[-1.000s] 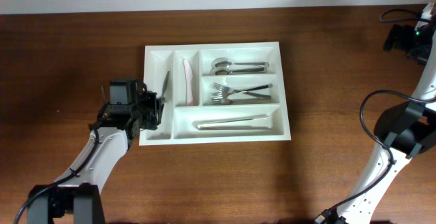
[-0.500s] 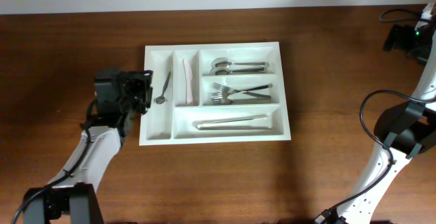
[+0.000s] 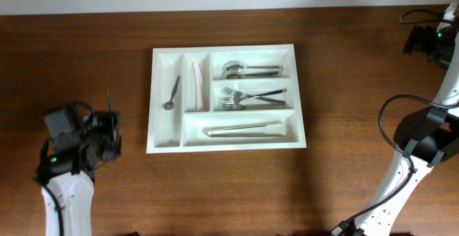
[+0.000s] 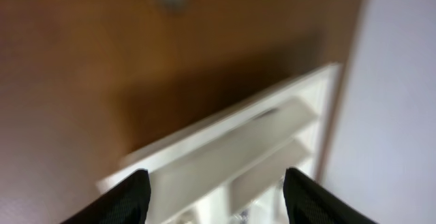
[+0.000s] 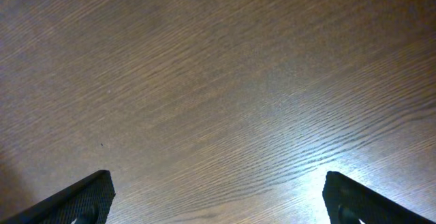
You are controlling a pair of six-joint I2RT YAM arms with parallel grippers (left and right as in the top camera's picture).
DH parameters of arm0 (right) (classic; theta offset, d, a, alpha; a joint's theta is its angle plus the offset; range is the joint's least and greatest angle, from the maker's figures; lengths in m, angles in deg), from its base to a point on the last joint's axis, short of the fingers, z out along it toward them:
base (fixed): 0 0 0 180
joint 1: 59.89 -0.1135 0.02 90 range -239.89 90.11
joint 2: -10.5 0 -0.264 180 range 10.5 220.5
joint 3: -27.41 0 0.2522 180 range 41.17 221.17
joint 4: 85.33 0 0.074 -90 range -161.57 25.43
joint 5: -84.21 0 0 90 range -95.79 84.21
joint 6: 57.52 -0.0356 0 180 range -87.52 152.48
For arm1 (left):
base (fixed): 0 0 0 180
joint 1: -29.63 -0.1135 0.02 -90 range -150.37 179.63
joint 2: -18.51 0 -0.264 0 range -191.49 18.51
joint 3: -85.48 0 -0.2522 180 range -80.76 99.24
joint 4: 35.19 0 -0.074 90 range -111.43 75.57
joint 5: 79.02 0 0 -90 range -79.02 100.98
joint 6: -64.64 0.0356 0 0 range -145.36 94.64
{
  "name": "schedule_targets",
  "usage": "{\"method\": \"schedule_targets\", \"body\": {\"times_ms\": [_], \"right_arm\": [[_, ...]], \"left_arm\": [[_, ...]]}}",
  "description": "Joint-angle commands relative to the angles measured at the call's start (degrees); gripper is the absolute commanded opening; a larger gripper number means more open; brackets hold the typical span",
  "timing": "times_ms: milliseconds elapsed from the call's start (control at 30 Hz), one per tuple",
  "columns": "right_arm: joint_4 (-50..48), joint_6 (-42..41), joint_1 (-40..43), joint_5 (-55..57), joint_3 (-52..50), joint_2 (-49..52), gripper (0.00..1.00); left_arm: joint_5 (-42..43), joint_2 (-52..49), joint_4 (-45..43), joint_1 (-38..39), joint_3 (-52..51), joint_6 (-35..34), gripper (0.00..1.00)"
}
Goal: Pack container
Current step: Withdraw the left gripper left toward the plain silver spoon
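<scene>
Container [image 3: 229, 147] at table [image 5: 218, 81] centre, all five compartments filled. Left gripper [image 4: 218, 190] off to its left, jaws spread, empty. Right gripper [image 5: 218, 197] spread, empty. Packing not complete; next: pick up the utensil left on the table.

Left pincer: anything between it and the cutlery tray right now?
Nothing visible. Only bare wooden table lies between the left pincer and the cutlery tray; the pincer is open and empty.

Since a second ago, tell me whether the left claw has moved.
Yes: the left claw drew back leftward, off the large white rectangular plastic tray.
</scene>
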Motion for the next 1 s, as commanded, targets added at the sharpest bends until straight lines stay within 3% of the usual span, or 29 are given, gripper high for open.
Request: {"method": "schedule_targets", "body": {"times_ms": [0,233,500,667,967], "right_arm": [[-0.11,-0.11,0.42,-0.04,-0.31,-2.23,0.99],[-0.11,-0.09,0.42,-0.04,-0.31,-2.23,0.99],[-0.11,-0.09,0.42,-0.04,-0.31,-2.23,0.98],[-0.11,-0.09,0.44,-0.04,-0.31,-2.23,0.99],[-0.11,-0.09,0.44,-0.04,-0.31,-2.23,0.99]], "left_arm": [[-3.96,1.51,8.04,-1.57,0.48,2.16,0.69],[-4.09,0.81,8.48,-1.55,-2.36,0.31,0.96],[-5.27,-0.26,-0.11,-1.62,-10.19,-4.33,0.99],[-7.82,-3.82,-10.88,-1.62,-15.08,-5.49,0.99],[-11.26,-9.73,-23.74,-1.62,-15.52,-5.44,0.99]]}}
